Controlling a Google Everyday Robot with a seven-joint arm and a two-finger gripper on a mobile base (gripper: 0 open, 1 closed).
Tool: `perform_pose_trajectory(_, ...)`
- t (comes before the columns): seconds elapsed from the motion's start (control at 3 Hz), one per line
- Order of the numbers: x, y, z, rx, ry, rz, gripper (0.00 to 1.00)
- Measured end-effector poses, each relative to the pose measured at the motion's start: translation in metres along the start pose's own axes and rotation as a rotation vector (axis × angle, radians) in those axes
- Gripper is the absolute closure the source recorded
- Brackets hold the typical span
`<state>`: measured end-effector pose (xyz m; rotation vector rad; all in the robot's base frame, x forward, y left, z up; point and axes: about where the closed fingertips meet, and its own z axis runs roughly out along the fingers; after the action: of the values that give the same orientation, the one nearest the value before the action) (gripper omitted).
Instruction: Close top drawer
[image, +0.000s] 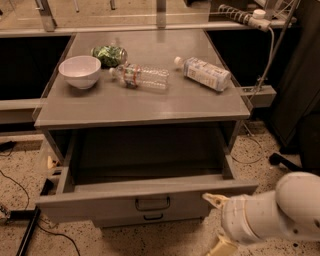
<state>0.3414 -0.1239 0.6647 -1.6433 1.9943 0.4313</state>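
the top drawer stands part-way out under the tabletop, its flat grey front facing 6 o'clock with the black loop handle at the centre. your end effector is at the 3 o'clock end of that front, with its pale tip at or just against the face near the top edge. whether it is apart or together cannot be told from here.

pushing from that corner will likely skew the drawer on its runners, so bring the contact toward 9 o'clock, nearer the handle. then press straight toward 12 o'clock. keep the tip below the top edge, or it may slip over into the open box. stay off the lower drawer handle beneath. push slowly: the clear bottle and the labelled bottle lie on their sides and could roll if the front slams home.
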Motion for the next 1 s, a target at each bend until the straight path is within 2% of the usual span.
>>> perform_pose_trajectory(0.33, -0.020, -0.044, 0.024, -0.030, -0.025, -0.020, 0.43)
perform_pose_trajectory(0.67, -0.031, -0.091, 0.038, -0.031, -0.017, -0.042, 0.66)
perform_pose_trajectory(1.0, -0.028, -0.155, 0.028, 0.039, 0.038, -0.035, 0.89)
